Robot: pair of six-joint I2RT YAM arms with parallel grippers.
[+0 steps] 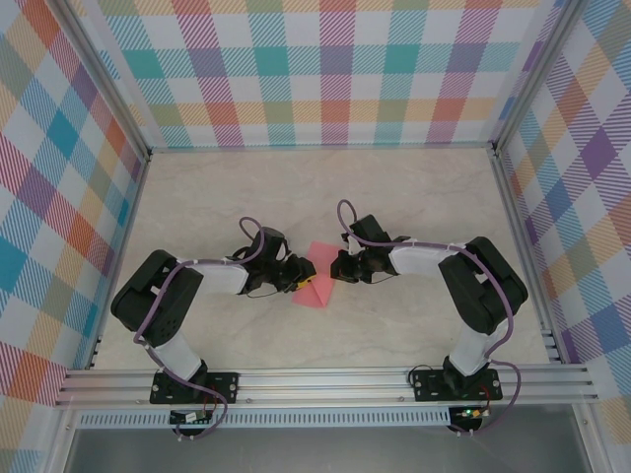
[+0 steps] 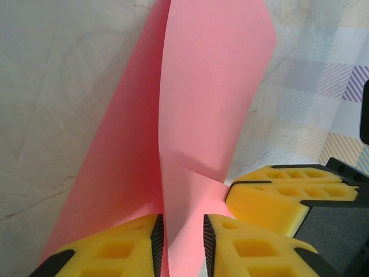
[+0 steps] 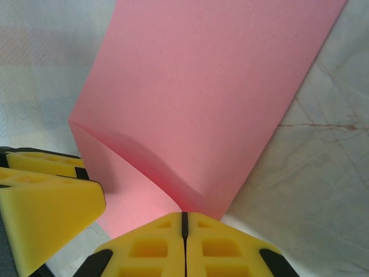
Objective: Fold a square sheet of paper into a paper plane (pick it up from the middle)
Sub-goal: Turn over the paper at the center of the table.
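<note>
One square sheet of paper (image 3: 202, 86), left pincer (image 2: 181, 222) ajar astride it, right pincer (image 3: 184, 216) tight on it.

Lab test cell: aluminium frame (image 1: 325, 379), plaid walls (image 1: 325, 69).

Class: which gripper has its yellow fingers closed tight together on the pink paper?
The right gripper: its fingers meet with no gap, pinching the square sheet of paper; the left gripper has its fingers apart, paper between.

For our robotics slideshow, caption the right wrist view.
Right gripper pinches an edge of the curled pink paper sheet over the marbled table.
</note>
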